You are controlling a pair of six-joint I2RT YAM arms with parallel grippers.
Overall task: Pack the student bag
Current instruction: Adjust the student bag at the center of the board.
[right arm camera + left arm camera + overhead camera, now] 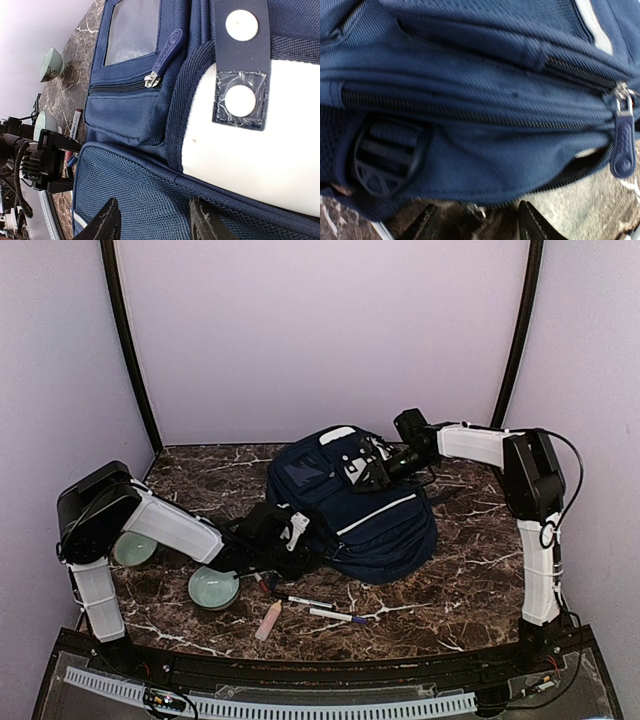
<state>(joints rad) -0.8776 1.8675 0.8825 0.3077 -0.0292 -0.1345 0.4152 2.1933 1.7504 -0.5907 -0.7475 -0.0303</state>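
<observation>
We see the student bag (470, 150) filling the frame, its navy fabric finely ribbed. A closed zipper (470, 112) runs across it from left to right and ends at a metal slider, from which a navy zipper pull (623, 150) hangs down. At lower left we note a round dark buckle (387, 160). A pale stripe (594, 25) cuts the upper right corner. Left of the pull an open zipper gapes, dark inside. The marbled table (580, 212) shows under the bag's lower edge. The left gripper (477, 225) enters at the bottom, its two dark fingertips standing apart.
</observation>
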